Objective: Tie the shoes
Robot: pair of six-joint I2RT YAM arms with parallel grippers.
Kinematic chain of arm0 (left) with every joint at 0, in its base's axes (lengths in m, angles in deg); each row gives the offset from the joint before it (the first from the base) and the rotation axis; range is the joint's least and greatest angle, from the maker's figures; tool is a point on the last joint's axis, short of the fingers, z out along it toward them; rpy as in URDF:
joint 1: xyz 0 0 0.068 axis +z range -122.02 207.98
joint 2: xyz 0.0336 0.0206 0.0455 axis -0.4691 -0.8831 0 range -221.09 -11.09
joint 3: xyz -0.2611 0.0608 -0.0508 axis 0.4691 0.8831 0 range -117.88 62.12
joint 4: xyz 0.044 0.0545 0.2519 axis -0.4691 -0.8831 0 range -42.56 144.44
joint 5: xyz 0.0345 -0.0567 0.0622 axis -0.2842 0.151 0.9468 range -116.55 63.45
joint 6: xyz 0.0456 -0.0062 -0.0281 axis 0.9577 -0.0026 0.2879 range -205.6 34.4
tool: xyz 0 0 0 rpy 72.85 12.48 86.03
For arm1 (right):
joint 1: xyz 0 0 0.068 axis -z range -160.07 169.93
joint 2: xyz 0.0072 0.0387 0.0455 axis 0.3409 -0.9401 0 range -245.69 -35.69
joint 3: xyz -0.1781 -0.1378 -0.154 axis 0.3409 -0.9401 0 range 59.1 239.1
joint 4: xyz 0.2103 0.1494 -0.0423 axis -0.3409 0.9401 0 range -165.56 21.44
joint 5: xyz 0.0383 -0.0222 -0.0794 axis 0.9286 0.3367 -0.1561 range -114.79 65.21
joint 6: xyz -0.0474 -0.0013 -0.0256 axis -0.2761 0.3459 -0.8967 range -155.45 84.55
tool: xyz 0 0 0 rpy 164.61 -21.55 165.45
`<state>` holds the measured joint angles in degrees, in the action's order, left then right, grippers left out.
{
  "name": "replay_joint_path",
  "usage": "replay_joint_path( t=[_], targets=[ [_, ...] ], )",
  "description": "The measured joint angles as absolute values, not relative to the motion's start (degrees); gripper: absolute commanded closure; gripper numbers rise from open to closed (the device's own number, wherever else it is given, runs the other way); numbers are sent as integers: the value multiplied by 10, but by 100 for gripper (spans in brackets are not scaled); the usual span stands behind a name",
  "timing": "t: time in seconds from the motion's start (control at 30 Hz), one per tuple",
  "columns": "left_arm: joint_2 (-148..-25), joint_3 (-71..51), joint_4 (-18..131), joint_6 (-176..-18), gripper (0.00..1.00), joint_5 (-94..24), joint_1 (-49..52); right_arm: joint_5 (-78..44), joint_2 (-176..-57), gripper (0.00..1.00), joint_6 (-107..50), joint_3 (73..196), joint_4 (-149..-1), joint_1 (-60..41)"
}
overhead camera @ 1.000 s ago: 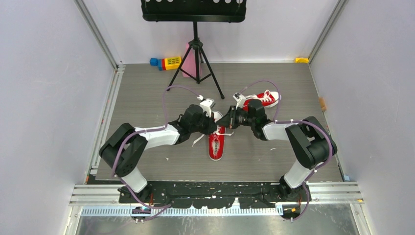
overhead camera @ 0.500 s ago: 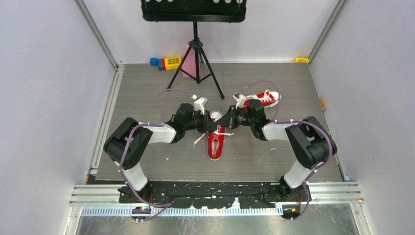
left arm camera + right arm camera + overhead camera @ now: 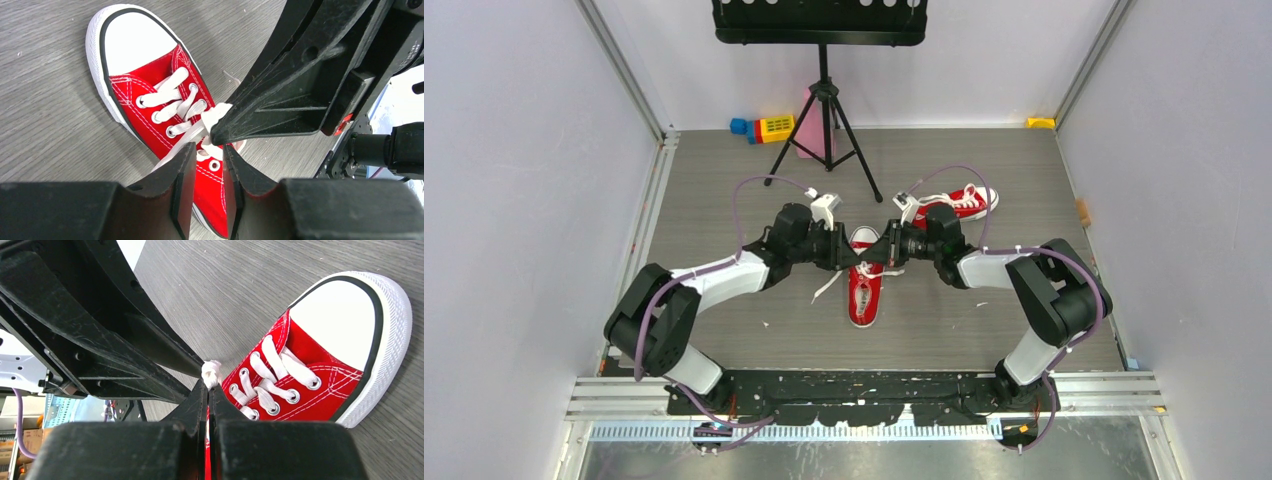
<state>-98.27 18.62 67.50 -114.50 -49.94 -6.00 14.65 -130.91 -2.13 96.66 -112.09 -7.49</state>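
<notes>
Grey tabletop [image 3: 724,200] is shared by a far-right shoe [image 3: 959,203] and a central shoe [image 3: 865,295], whose lace [image 3: 212,371] is pinched by the inward-bent right gripper [image 3: 208,386], while fingers [image 3: 182,170] of the facing left gripper [image 3: 209,154] are held slightly apart.

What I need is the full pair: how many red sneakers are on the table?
2. One sneaker lies at the middle of the table; the other sneaker lies farther back on the right, partly hidden by the right arm. No more show.
</notes>
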Motion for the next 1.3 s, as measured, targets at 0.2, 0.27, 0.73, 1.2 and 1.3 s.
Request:
replay_joint_path(
  t=[0.2,0.27,0.73,1.2,1.3],
  targets=[
    [-981,169,639,-1148,75,-500,-60,152,-1309,100,-21,967,-1119,-75],
    [-983,166,634,-1153,75,-502,-60,152,-1309,100,-21,967,-1119,-75],
    [-1024,142,630,-1172,75,-515,-65,136,-1309,100,-24,967,-1098,-71],
    [-952,154,585,-1167,68,-464,-94,150,-1309,100,-23,968,-1107,-76],
    [-951,154,575,-1169,67,-452,-105,150,-1309,100,-23,968,-1107,-76]
  ],
)
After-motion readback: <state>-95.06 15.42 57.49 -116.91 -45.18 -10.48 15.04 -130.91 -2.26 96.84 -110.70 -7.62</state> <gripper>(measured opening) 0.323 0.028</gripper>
